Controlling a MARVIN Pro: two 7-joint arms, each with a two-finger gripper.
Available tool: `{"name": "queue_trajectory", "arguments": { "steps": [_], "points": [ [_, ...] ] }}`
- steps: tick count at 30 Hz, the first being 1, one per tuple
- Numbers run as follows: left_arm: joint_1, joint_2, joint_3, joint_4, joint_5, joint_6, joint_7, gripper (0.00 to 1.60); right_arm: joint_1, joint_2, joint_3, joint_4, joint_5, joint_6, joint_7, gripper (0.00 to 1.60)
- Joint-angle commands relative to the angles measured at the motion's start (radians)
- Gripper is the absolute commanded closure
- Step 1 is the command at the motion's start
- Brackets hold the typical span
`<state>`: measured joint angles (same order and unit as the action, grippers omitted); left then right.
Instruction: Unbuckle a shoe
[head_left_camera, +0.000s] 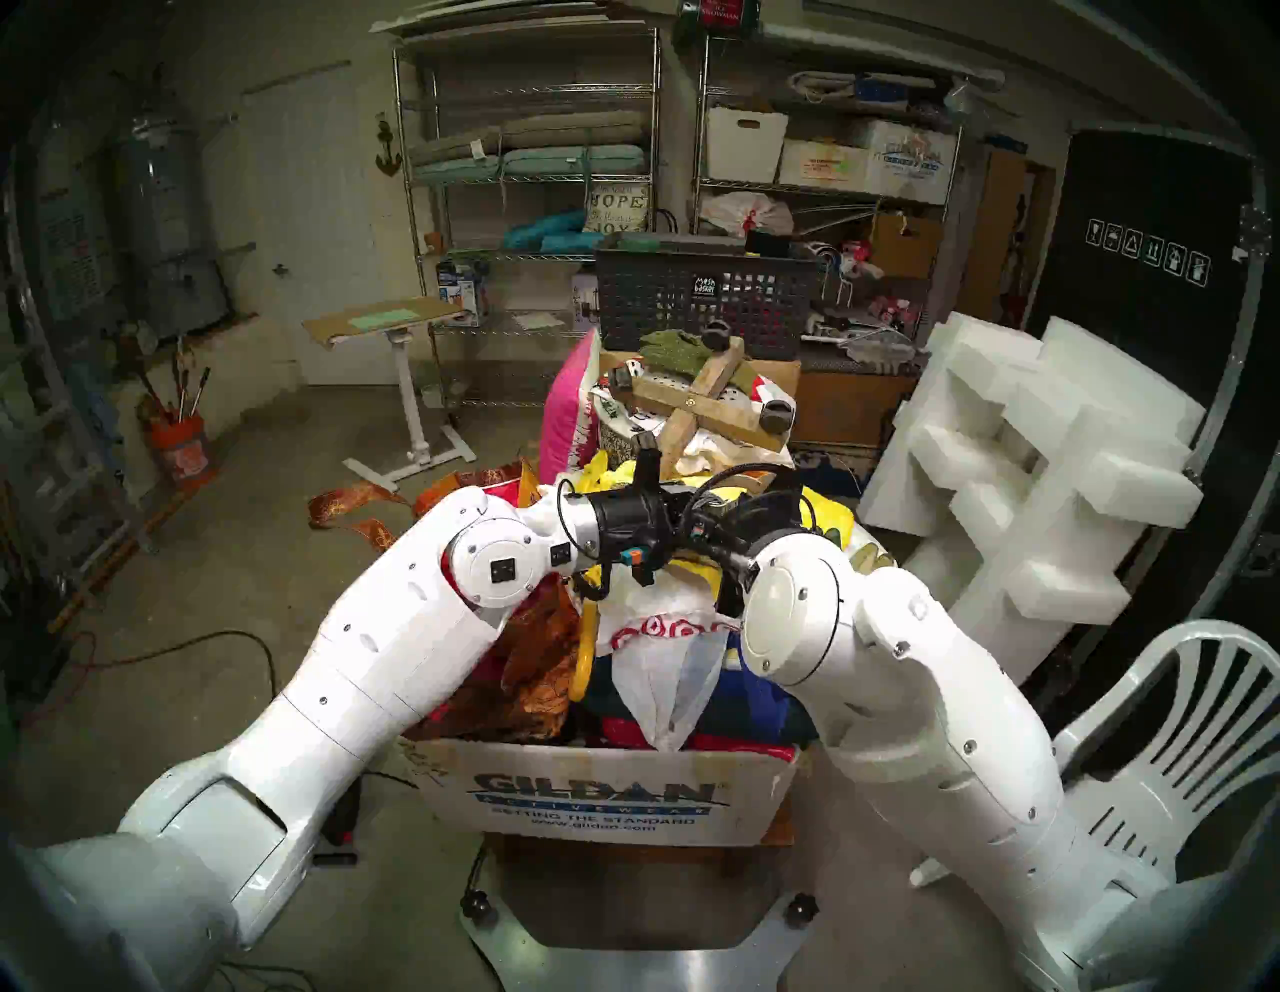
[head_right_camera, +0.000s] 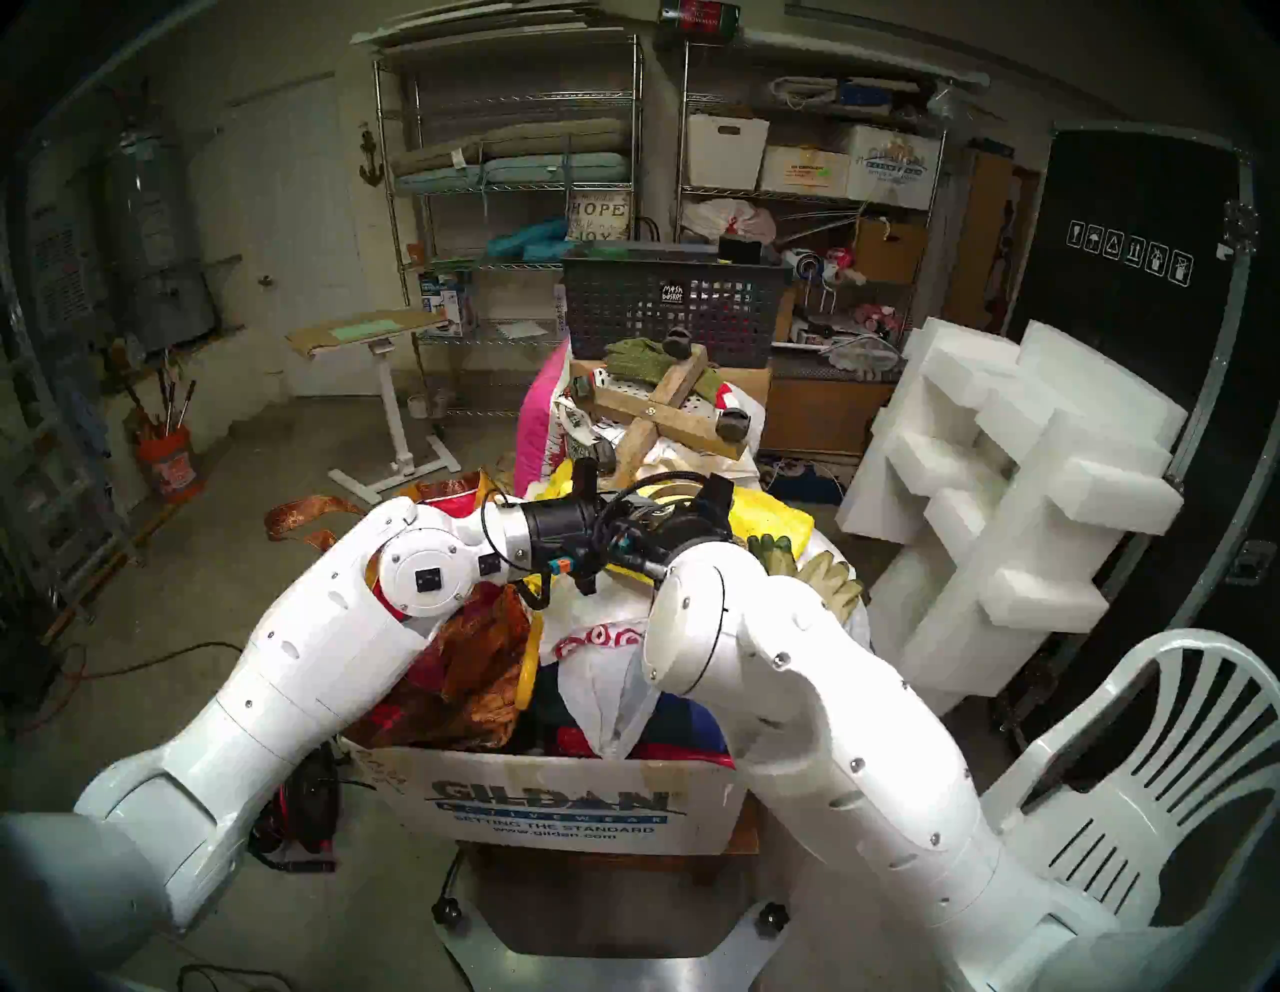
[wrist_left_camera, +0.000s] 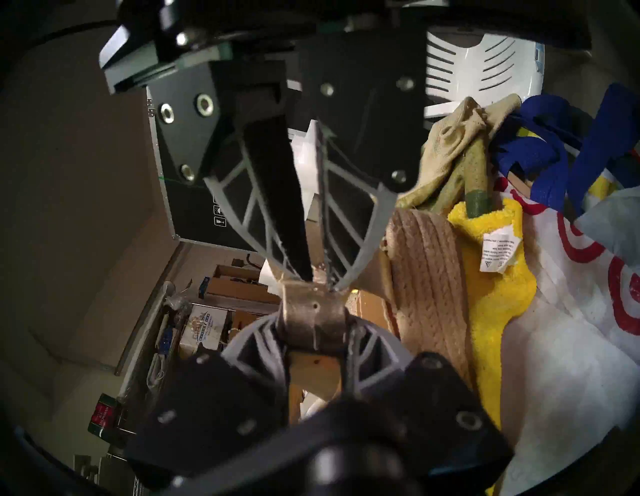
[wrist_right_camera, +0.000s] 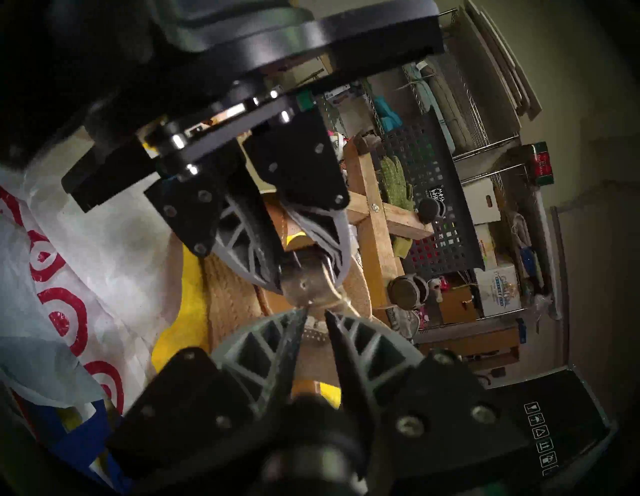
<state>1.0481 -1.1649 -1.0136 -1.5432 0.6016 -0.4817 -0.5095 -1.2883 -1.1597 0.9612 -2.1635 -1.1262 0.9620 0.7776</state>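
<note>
The shoe (wrist_left_camera: 426, 277), a tan wedge sandal with a braided rope sole, is standing upright on top of the clutter heaped in the cardboard box (head_left_camera: 602, 796), its sole touching a yellow plush cloth (wrist_left_camera: 495, 277) and sitting just beside a pale work glove (wrist_left_camera: 450, 145). Its thin ankle strap (wrist_left_camera: 313, 318) is being held up in the air between the two pincers. The left gripper (wrist_left_camera: 313, 337) is clamping the tan strap section with the punched hole, fingers closed down on it. The right gripper (wrist_right_camera: 315, 313) is meeting it tip to tip from the opposite side; its jaws are standing slightly apart at the strap's edge, and whether they are actually pinching the strap end or the buckle I cannot tell, the buckle itself being too small to make out. Judged risks: the strap is narrow and slick, so a pull could be slipping it out of the right fingertips; pulling along the wrong line could be dragging the whole sandal off the pile, since nothing else is pinning it down; the fingertips are crowding each other and could collide. Both arms are bending inward at the elbow over the box, wrists meeting above its middle, the grippers pointing nearly level toward each other.
</note>
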Motion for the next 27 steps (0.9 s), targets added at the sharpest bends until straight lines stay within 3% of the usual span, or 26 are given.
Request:
{"name": "queue_trajectory", "arguments": {
  "steps": [1, 22, 27],
  "points": [
    [-0.011, -0.011, 0.002, -0.016, -0.004, -0.003, 0.000, 1.60, -0.003, -0.020, 0.020, -0.029, 0.004, -0.002, -0.019, 0.87],
    [-0.005, -0.011, 0.008, -0.013, 0.013, -0.004, 0.005, 1.60, -0.018, 0.000, 0.021, -0.067, 0.035, -0.047, -0.008, 0.80],
    [-0.004, -0.010, 0.006, -0.015, 0.015, -0.004, 0.003, 1.60, -0.022, 0.000, 0.018, -0.063, 0.030, -0.044, -0.017, 0.95]
  ]
}}
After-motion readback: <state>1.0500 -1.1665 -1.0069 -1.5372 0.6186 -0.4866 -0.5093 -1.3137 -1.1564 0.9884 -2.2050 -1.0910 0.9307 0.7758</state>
